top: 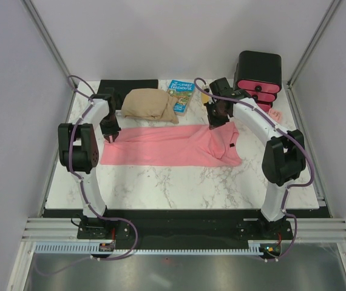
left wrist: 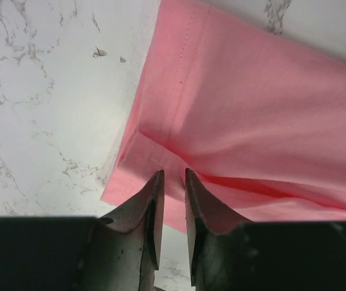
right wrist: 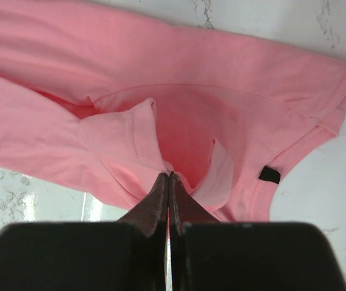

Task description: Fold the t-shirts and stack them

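Left gripper (left wrist: pixel 173 176) sits over the left hem corner of the t-shirt (top: pixel 173 145), fingers slightly parted, nothing pinched. The t-shirt lies as a long pink band across the table (top: pixel 179 182). Right gripper (right wrist: pixel 169 176) is clamped on a fold of cloth at the neck, dark label (right wrist: pixel 269 174) near.
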